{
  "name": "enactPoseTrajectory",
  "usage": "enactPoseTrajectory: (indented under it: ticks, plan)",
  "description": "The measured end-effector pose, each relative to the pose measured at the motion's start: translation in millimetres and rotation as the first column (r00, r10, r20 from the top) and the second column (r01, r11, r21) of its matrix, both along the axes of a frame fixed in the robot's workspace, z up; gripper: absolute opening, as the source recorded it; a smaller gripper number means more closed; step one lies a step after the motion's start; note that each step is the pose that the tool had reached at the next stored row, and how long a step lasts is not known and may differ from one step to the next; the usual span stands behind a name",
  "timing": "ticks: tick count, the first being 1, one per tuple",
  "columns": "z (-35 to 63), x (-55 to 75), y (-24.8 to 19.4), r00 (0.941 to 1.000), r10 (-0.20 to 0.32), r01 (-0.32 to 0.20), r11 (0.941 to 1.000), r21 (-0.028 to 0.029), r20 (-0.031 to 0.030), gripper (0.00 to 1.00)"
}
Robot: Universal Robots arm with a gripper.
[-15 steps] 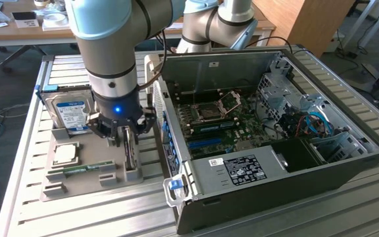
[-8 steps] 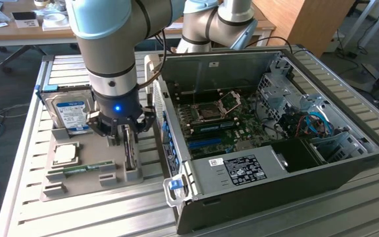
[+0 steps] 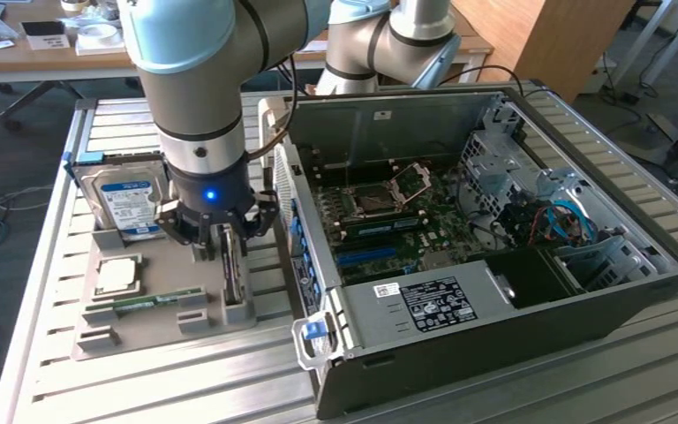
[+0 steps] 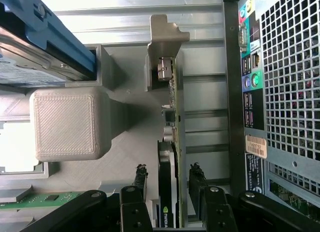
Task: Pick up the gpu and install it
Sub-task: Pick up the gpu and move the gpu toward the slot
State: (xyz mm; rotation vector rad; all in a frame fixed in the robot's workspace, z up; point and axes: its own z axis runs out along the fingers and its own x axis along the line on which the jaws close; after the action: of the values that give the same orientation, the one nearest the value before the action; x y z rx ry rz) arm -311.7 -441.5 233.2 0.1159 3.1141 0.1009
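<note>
Fingers (image 4: 140, 178) spread, one on each side of the upright gpu (image 4: 167, 189) in the grey holder tray (image 4: 130, 142)

Hard drive (image 3: 127, 201), CPU (image 3: 117, 276) — grey tray (image 3: 165, 265)

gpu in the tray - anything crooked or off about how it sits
Nothing stands out. The gpu stands upright on edge in its slot of the grey tray, straight along the slot, and the open gripper straddles it.
</note>
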Motion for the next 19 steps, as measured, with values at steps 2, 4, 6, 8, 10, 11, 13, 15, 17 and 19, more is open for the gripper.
enactPoseTrajectory:
  ticks: [2, 4, 6, 8, 10, 11, 13, 15, 17, 19]
  plan:
    - [0.0, 0.0, 0.0, 1.0, 0.0, 0.0, 1.0, 0.0, 0.0, 0.47]
    - [0.0, 0.0, 0.0, 1.0, 0.0, 0.0, 1.0, 0.0, 0.0, 0.47]
    - [0.0, 0.0, 0.0, 1.0, 0.0, 0.0, 1.0, 0.0, 0.0, 0.47]
    - [0.0, 0.0, 0.0, 1.0, 0.0, 0.0, 1.0, 0.0, 0.0, 0.47]
    - [0.0, 0.0, 0.0, 1.0, 0.0, 0.0, 1.0, 0.0, 0.0, 0.45]
    - [0.0, 0.0, 0.0, 1.0, 0.0, 0.0, 1.0, 0.0, 0.0, 0.45]
    - [0.0, 0.0, 0.0, 1.0, 0.0, 0.0, 1.0, 0.0, 0.0, 0.4]
    - [0.0, 0.0, 0.0, 1.0, 0.0, 0.0, 1.0, 0.0, 0.0, 0.33]
    - [0.0, 0.0, 0.0, 1.0, 0.0, 0.0, 1.0, 0.0001, 0.0, 0.33]
    - [0.0, 0.0, 0.0, 1.0, 0.0, 0.0, 1.0, 0.0, 0.0, 0.33]
